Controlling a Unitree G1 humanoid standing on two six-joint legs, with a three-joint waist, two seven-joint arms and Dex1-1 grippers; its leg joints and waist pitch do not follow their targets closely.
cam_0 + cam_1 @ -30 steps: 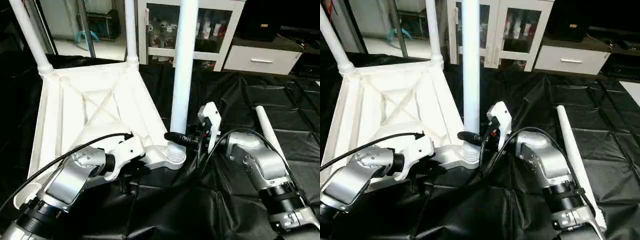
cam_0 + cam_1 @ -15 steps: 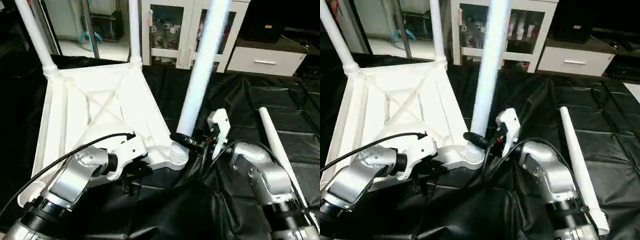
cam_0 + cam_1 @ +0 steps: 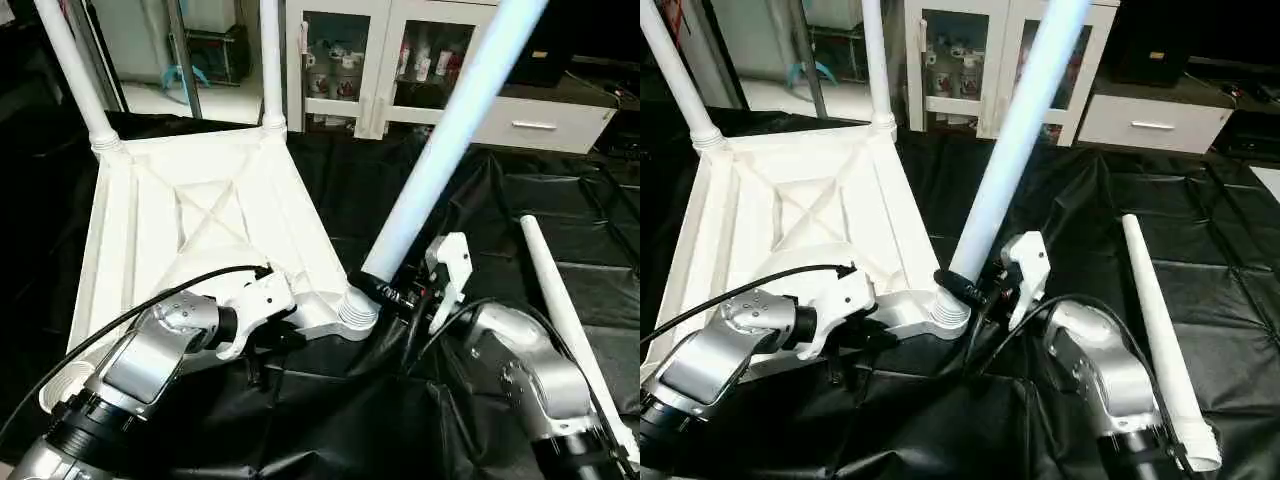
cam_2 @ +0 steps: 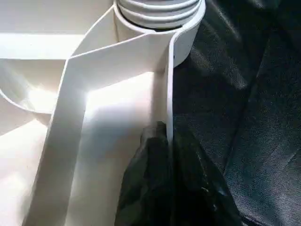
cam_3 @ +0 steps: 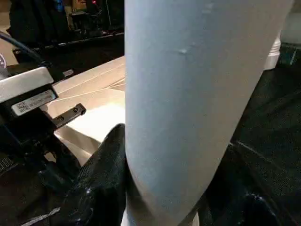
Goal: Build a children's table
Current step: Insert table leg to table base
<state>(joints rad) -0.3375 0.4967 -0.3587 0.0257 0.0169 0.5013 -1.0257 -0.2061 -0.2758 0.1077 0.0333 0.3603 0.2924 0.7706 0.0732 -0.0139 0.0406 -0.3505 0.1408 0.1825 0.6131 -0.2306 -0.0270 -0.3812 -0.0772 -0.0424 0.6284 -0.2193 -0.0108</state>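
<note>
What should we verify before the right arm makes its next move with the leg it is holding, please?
1. Right gripper clamped on the third leg: ok.
2. Third leg upright over the near corner socket: not ok, it leans right.
3. Leg seated in the socket: cannot tell.
4. Left gripper pinching the tabletop rim to steady it: ok.
5. Fourth leg lying within reach on the black sheet: ok.

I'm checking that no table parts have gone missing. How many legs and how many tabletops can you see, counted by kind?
Tabletops: 1, the white tabletop, lying underside up.
Legs: 4, namely the far-left leg, the far-corner leg, the held leg tilted in the right gripper, and the loose leg lying on the black sheet.
Total: 5 parts.
</note>
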